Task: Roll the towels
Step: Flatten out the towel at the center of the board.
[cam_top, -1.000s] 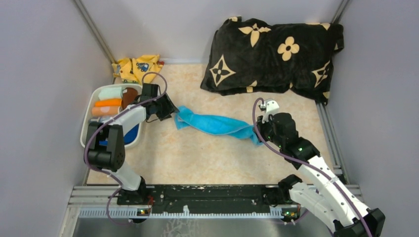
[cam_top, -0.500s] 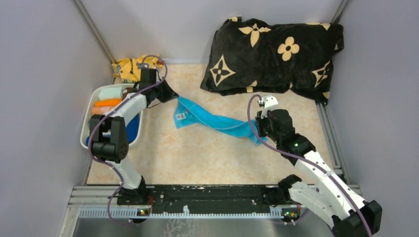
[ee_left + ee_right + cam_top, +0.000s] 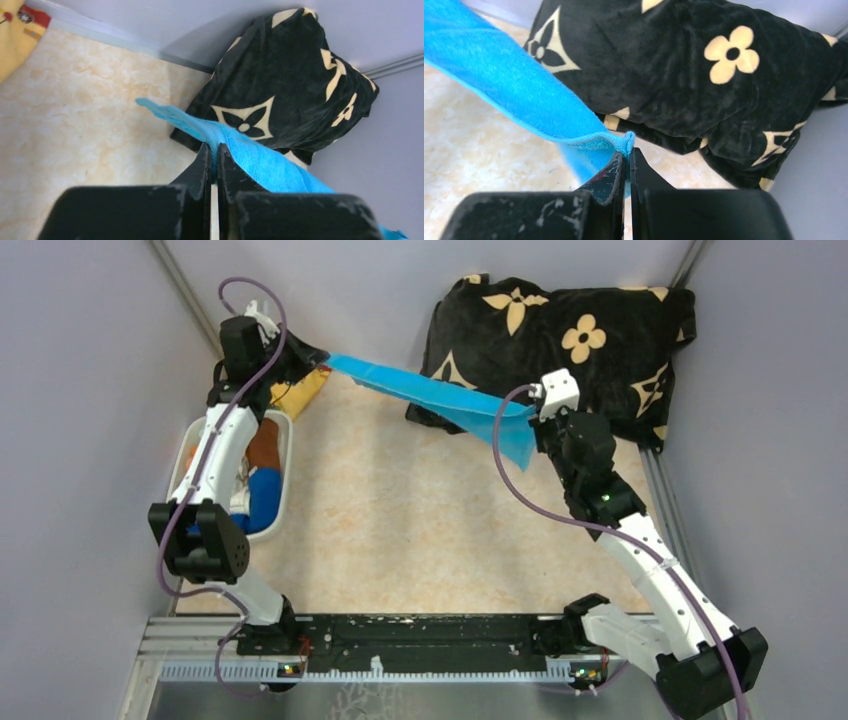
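Cyan towel (image 3: 430, 395), limp and light we judge: left fingers (image 3: 200, 172) at ten o'clock and right fingers (image 3: 610, 179) at two clamp its ends.

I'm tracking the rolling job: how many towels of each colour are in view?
light blue towel: 1
brown towel: 1
dark blue towel: 1
orange towel: at least 1
white towel: at least 1
Total: at least 5

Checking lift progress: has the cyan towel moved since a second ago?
Yes. The cyan towel moved toward the black pillow, now overlapping its corner, stretched between left claw and right claw.
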`<state>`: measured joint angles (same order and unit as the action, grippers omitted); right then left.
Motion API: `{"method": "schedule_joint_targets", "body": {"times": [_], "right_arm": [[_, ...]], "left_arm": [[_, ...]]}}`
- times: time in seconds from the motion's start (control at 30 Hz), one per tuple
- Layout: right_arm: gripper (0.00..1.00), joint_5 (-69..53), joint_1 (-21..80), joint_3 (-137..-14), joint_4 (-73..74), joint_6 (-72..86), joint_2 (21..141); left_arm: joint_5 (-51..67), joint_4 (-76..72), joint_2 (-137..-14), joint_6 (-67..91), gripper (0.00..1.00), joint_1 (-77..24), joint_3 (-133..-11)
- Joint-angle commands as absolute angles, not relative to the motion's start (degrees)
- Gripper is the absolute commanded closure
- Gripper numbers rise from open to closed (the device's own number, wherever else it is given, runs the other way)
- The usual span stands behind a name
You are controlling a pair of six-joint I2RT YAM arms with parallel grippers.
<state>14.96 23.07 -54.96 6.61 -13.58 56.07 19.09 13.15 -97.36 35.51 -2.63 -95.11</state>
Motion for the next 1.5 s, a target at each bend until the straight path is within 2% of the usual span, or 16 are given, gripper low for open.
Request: {"method": "schedule_joint_targets", "body": {"times": [0.0, 0.2, 0.3, 0.5, 0.57, 0.63, 0.7, 0.77, 0.9, 1.17, 1.33, 1.47], "right_arm": [[1.0, 7.92, 22.68, -52.92, 6.05, -15.46, 51.2], [0.94, -3.27, 22.68, -44.75, 16.52, -4.35, 46.96], [0.94, -6.72, 22.68, -42.44, 20.47, 1.53, 45.44], [0.94, -10.88, 22.65, -40.32, 25.23, 10.34, 40.58], [0.88, -13.98, 22.63, -40.09, 26.84, 12.58, 39.78], [0.74, -17.14, 22.68, -39.99, 29.17, 14.49, 39.65], [0.64, -19.79, 22.68, -39.79, 30.69, 15.69, 39.56], [0.58, -25.29, 22.68, -39.77, 32.15, 15.93, 39.76], [0.49, -28.57, 22.68, -40.94, 34.64, 18.15, 41.13], [0.46, -3.98, 22.68, -41.69, 38.01, 27.01, 50.34], [0.45, 0.02, 22.6, -38.44, 30.02, 30.9, 57.74], [0.43, 2.7, 21.83, -36.29, 25.41, 33.75, 63.09]], "left_arm": [[18.07, 13.59, -89.0, 35.18, 1.0, -2.19, -82.67], [14.22, 11.89, -80.8, 34.09, 0.98, -1.79, -57.2], [13.46, 15.33, -80.3, 33.29, 0.99, -1.06, -48.77], [13.63, 20.73, -75.68, 33.51, 0.96, -1.02, -38.85], [11.78, 22.81, -73.48, 33.22, 0.92, -0.98, -37.08], [9.74, 24.91, -71.71, 32.57, 0.82, -0.98, -36.34], [8.83, 26.45, -70.5, 31.97, 0.71, -1.05, -36.45], [8.71, 27.98, -69.77, 31.86, 0.58, -1.02, -37.5], [8.15, 29.48, -69.1, 31.76, 0.44, -1.02, -39.95], [9.1, 29.47, -70.24, 26.44, 0.36, -5.82, -47.72], [8.72, 25.03, -76.79, 26.68, 0.34, -15.27, -51.57], [11.26, 21.5, -85.5, 28.09, 0.33, -18.34, -53.61]]}}
